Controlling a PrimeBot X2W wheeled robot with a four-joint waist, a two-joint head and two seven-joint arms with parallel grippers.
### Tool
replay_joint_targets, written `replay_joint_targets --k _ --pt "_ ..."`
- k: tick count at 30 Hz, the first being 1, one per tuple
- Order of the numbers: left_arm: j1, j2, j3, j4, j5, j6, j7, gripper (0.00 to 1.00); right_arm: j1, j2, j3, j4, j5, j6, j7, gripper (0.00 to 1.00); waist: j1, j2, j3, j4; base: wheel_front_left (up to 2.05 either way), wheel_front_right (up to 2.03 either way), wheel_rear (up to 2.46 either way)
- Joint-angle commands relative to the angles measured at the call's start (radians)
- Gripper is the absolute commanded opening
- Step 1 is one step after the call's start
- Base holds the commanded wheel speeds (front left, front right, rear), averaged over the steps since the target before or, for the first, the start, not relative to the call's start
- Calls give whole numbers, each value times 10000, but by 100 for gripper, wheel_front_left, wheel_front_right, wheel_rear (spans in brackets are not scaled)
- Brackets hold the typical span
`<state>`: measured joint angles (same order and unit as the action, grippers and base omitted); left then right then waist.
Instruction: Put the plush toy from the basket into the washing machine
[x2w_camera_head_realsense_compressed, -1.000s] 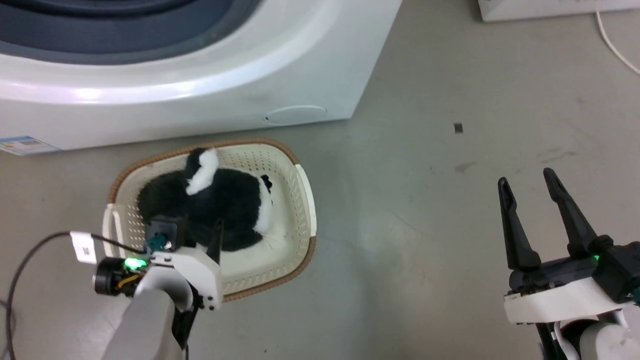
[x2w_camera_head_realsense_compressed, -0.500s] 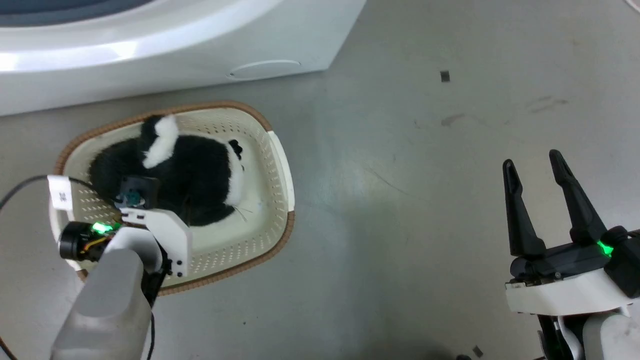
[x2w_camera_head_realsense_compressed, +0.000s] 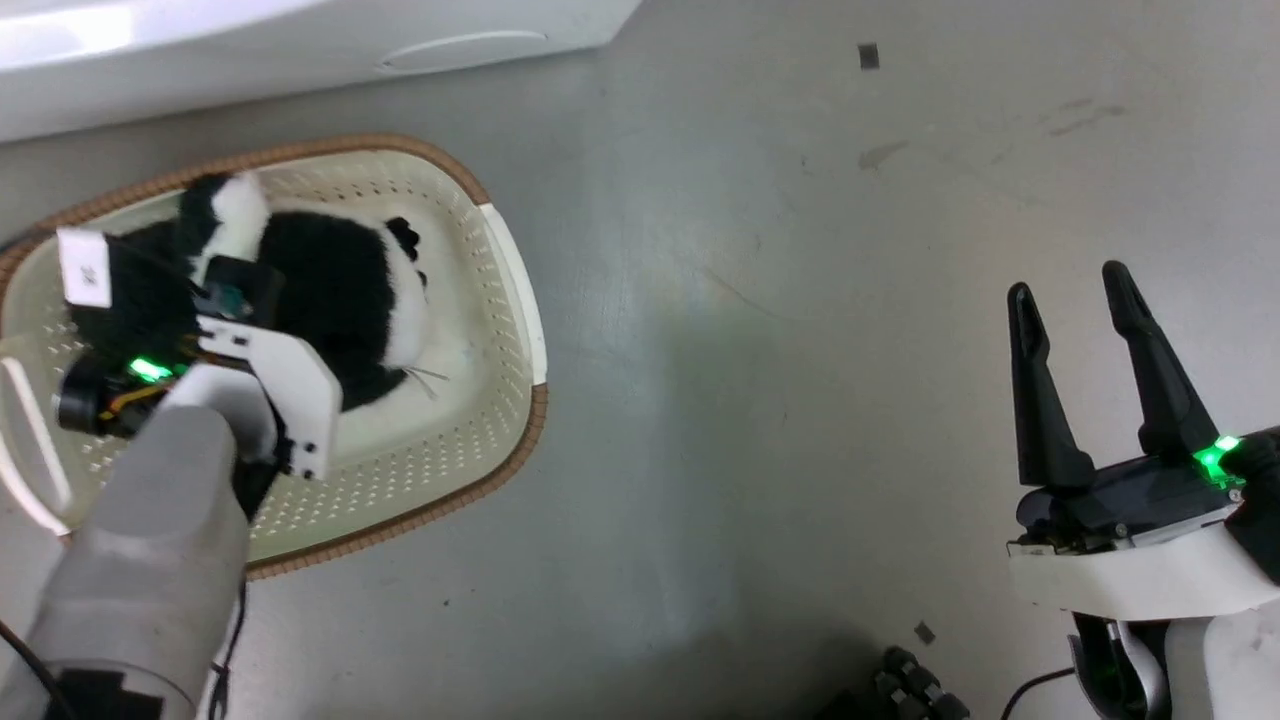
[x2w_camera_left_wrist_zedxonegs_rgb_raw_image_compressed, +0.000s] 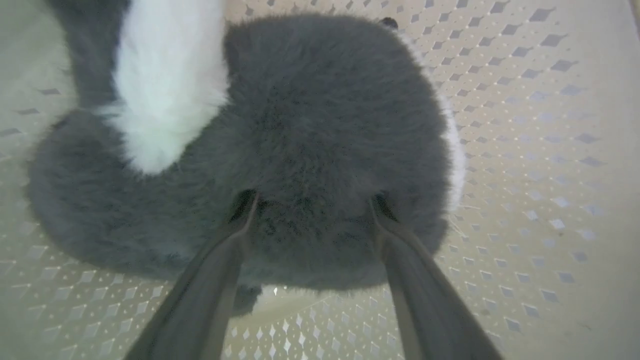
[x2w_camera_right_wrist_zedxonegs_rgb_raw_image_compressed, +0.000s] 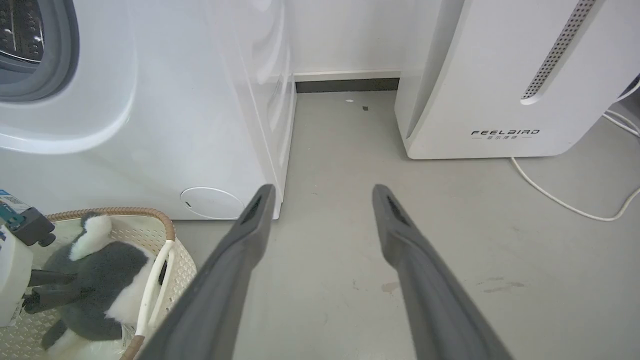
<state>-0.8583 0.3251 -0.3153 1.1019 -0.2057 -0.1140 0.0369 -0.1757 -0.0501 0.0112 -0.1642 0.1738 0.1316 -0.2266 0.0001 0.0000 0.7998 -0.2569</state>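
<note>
The black-and-white plush toy lies curled in the cream basket on the floor, just in front of the white washing machine. My left gripper is down inside the basket and open. Its two fingertips are sunk into the dark fur of the plush toy, side by side on top of its body. In the head view the left wrist covers those fingers. My right gripper hangs open over bare floor far to the right, holding nothing. The washing machine shows its grey-gasketed porthole at the upper left of the right wrist view.
A white FEELBIRD appliance stands right of the washer, with a strip of floor between them. A white cable trails over the grey floor beside it. Part of my dark base shows at the bottom edge.
The head camera has tilted down, so washer and basket sit higher and further left in the picture. My left gripper has sunk deeper onto the plush toy. The right gripper stays open.
</note>
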Motion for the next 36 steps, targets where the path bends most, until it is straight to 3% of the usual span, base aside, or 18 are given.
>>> replay_joint_targets --k 1,16,17,25,36 --pt "-371 203 -113 310 -2 -19 101 100 -228 -1 33 -78 148 -8 -102 100 -1 0 255 -133 0 0 0" --pt "-1539 813 -710 1720 -342 -109 267 100 -505 -1 254 -130 708 -9 -352 100 -1 0 1456 -593 0 0 0" --pt "-1516 785 -722 1727 -390 -120 279 0 -510 -1 251 -125 684 -9 -352 100 -1 0 1453 -582 0 0 0" --pt "-1316 482 -890 1694 -665 -157 -285 0 -562 -1 174 2 504 -9 -352 100 -1 0 1125 -344 0 0 0" --pt "-116 -42 -787 1754 -1303 -164 -1725 0 -442 -1 -20 456 402 -9 -352 100 -1 0 -794 -48 0 0 0"
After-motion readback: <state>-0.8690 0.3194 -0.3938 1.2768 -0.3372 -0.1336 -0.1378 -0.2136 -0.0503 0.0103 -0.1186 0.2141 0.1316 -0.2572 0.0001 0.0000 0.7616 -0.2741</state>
